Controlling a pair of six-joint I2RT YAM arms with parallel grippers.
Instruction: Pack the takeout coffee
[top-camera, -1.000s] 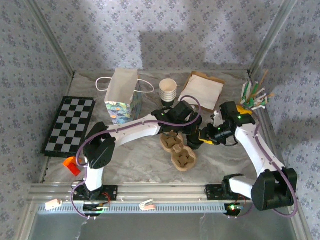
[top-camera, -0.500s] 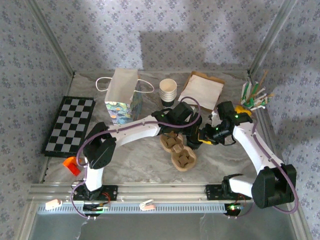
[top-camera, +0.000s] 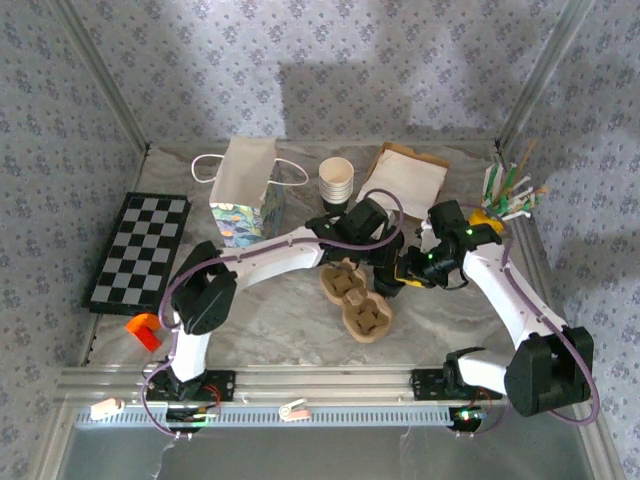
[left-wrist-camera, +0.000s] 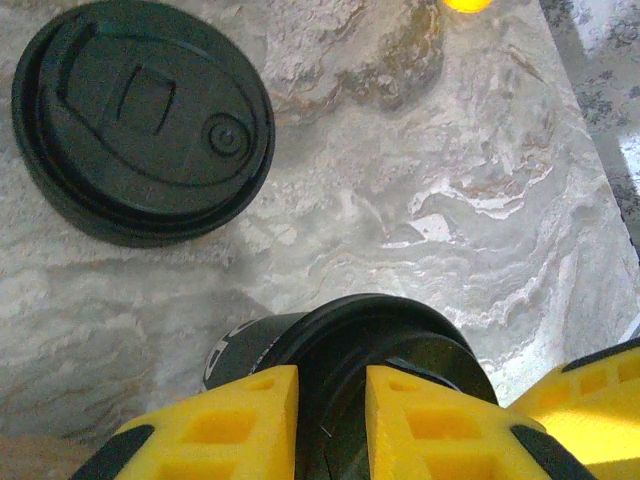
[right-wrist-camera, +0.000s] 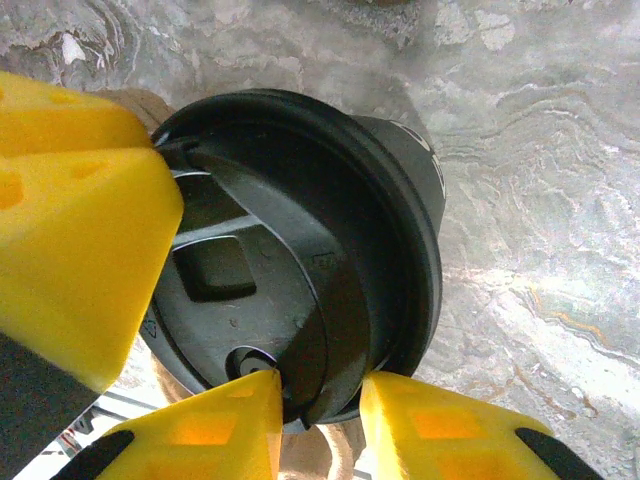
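A black takeout cup (right-wrist-camera: 405, 165) stands on the marble table beside the brown cup carrier (top-camera: 357, 300). A black lid (right-wrist-camera: 250, 260) sits tilted in the cup's mouth. My left gripper (left-wrist-camera: 332, 420) is shut on the cup's rim (left-wrist-camera: 400, 330), one yellow finger (right-wrist-camera: 70, 200) inside and one outside. My right gripper (right-wrist-camera: 320, 400) is shut on the near edge of the lid. From above, the left gripper (top-camera: 385, 268) and right gripper (top-camera: 412, 272) meet over the cup. A second black lid (left-wrist-camera: 140, 120) lies flat on the table beyond it.
A paper bag (top-camera: 245, 190) with handles stands at the back left. A stack of paper cups (top-camera: 337, 180), flat brown napkins (top-camera: 405, 180) and a bunch of stirrers (top-camera: 510, 195) line the back. A checkerboard (top-camera: 140, 250) and an orange piece (top-camera: 145, 330) lie at the left.
My right wrist has shifted slightly left and back, closer to the left gripper. Both grips look unchanged and the cup stays in place.
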